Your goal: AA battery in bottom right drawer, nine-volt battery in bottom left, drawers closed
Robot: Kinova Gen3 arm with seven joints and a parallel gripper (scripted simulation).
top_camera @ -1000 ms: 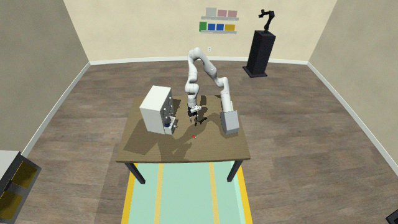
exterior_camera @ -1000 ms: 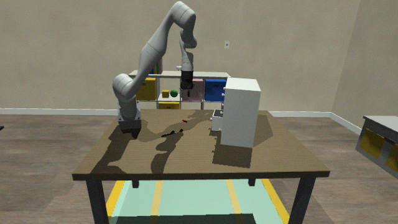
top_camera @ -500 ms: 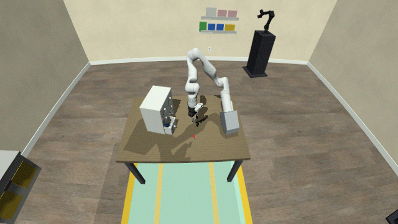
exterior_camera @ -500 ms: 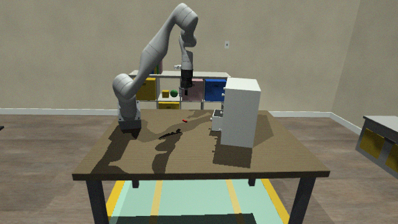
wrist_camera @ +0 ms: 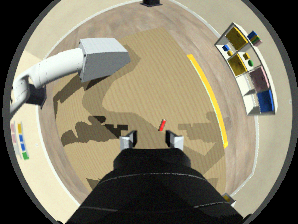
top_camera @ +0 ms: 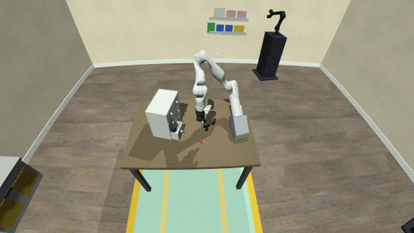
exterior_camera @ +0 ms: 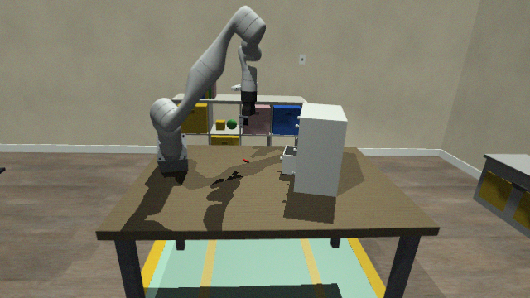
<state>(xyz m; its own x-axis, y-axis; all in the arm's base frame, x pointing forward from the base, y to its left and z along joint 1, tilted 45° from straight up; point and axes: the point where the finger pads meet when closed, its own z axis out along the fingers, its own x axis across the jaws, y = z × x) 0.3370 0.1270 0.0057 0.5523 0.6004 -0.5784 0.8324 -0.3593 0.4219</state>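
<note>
The metal fingers (top_camera: 202, 123) (exterior_camera: 243, 120) are wide apart, with nothing in them. The small red round battery (top_camera: 201, 142) (exterior_camera: 246, 161) (wrist_camera: 162, 125) lies on the brown wooden worktop (top_camera: 226, 153) (exterior_camera: 248, 215) (wrist_camera: 135, 95). A crooked grab could roll it away; bumping the white open drawer (top_camera: 176, 134) (exterior_camera: 288, 165) could jam it.

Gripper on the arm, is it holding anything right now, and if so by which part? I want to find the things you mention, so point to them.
Nothing is held: the gripper (top_camera: 202, 123) (exterior_camera: 243, 121) (wrist_camera: 151, 136) is open, and the small red battery (top_camera: 201, 142) (exterior_camera: 246, 161) (wrist_camera: 162, 125) lies on the table.
</note>
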